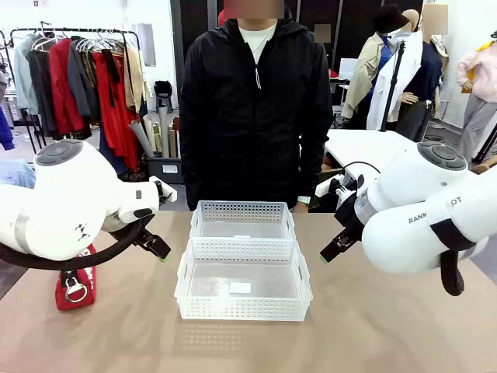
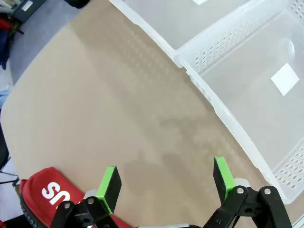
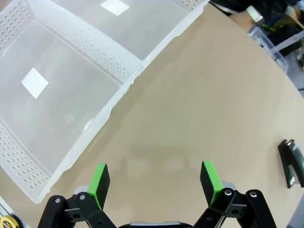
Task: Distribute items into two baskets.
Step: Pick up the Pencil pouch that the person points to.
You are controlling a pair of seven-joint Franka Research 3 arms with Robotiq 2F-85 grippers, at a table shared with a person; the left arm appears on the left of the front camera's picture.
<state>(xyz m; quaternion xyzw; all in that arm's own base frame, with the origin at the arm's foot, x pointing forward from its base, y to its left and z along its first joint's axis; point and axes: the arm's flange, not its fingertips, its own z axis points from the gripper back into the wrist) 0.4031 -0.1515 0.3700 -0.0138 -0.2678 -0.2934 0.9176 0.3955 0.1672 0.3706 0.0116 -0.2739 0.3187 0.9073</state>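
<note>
White plastic at mid-table: near basket (image 1: 243, 309) and far basket (image 1: 242, 210), matching, perforated along the sides, set end to end and touching, long sides running across the tan table (image 1: 388, 334). A white label (image 3: 34, 81) on the floor of each.

Red pouch (image 1: 75, 286) with white lettering flat on the table toward the left side, well apart from the baskets, partly hidden behind the left arm (image 1: 70, 202) in the front view. In the left wrist view, just beside and below one finger, not touched.

Black stapler (image 3: 292, 161) flat on the table, at the edge of the right wrist view, well apart from the baskets and on the far side of the gripper from them.

Left gripper (image 2: 165, 179) above bare table between pouch and baskets, jaws spread wide, nothing between them.

Right gripper (image 3: 154, 180) likewise spread wide and holding nothing, over bare table between baskets and stapler.

In the front view, one gripper at each side of the baskets, both about level with the line where the two meet.

Person (image 1: 256, 116) in a black jacket standing at the far side, just behind the far basket.
</note>
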